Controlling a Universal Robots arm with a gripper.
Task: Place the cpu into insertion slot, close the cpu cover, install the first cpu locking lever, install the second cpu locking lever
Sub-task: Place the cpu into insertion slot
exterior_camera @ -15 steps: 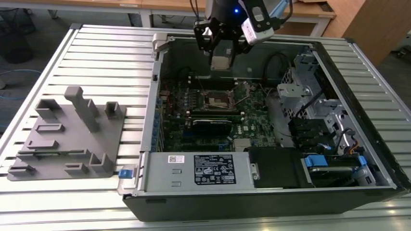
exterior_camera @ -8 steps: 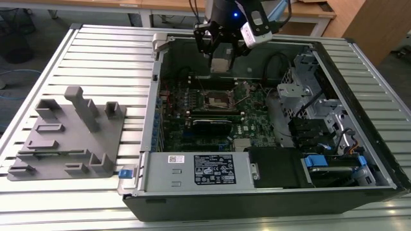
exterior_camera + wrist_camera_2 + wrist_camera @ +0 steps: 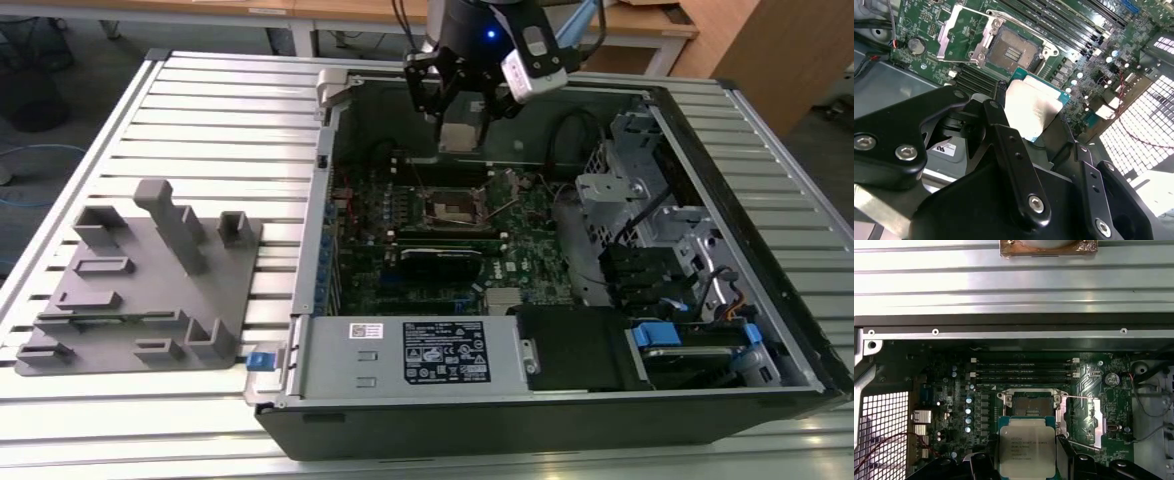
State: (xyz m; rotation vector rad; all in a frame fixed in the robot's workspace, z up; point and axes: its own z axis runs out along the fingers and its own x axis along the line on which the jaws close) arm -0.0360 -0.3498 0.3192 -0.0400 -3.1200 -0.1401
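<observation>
end effector (image 3: 459,124): pinching the cpu by two opposite edges; black fingers (image 3: 983,466) on either side of it
cpu (image 3: 1026,452): silver top showing in both wrist views; held in the air over the green motherboard (image 3: 954,390), near the insertion slot, not seated
insertion slot (image 3: 1031,403): dark centre exposed
cpu cover (image 3: 1089,422): swung open; lies beside the slot
computer case (image 3: 534,425): open; on the slatted desk (image 3: 214,120)
grey fixture tray (image 3: 247,300): on the desk, at the exterior view's left of the case
</observation>
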